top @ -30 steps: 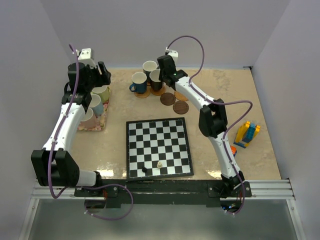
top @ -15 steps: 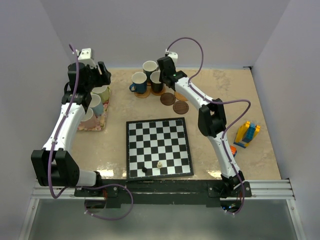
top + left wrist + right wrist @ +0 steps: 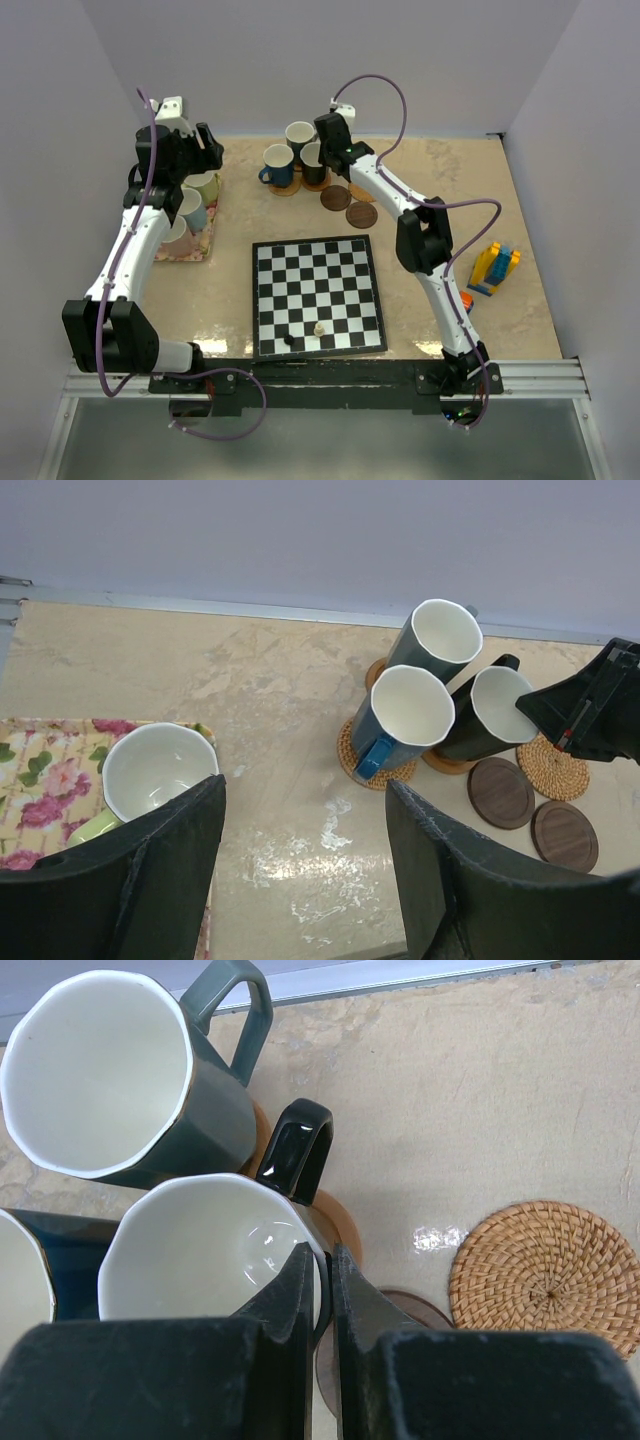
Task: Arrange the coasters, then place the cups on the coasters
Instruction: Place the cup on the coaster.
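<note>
Being pinched between the nearly closed fingers of the right gripper is the rim of the black cup, standing on a tan coaster beside the teal cup. The left gripper is being held wide apart and empty over the pale green cup on the floral mat.

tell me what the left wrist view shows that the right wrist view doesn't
Only the left wrist view: the pale green cup on the floral mat, and the left hand, open with nothing in it. Only the right wrist view: a close look at the right hand shut on the rim of the black cup, one finger inside and one outside. Both: the teal cup, the black cup, part of the dark blue cup and the woven coaster.
</note>
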Controlling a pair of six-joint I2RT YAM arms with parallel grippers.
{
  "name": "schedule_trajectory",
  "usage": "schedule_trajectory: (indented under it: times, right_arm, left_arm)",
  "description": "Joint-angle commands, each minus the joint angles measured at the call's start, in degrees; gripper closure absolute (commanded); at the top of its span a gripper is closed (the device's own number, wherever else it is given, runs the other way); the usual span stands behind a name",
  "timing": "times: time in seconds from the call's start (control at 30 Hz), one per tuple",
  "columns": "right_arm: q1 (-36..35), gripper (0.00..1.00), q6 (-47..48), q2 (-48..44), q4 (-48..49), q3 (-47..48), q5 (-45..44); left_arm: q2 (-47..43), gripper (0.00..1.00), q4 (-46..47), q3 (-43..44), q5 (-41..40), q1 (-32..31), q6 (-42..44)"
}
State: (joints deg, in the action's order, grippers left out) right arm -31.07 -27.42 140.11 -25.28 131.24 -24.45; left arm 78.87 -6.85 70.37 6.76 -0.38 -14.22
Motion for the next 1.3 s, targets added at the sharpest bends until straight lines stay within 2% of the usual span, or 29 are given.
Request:
schedule_trajectory:
  times: [0.0, 1.27]
  right_arm:
    - [0.13, 1.0, -0.27, -4.32, 4.54, 1.91, -1.48]
    - [0.31, 1.0, -0.7, -8.45, 6.29, -1.86, -2.27]
  left_arm:
    - [0.14, 0.3, 3.25, 0.38, 0.97, 0.29, -0.9]
    - [-0.38, 0.3, 3.95, -0.32, 2.11, 0.29, -1.87]
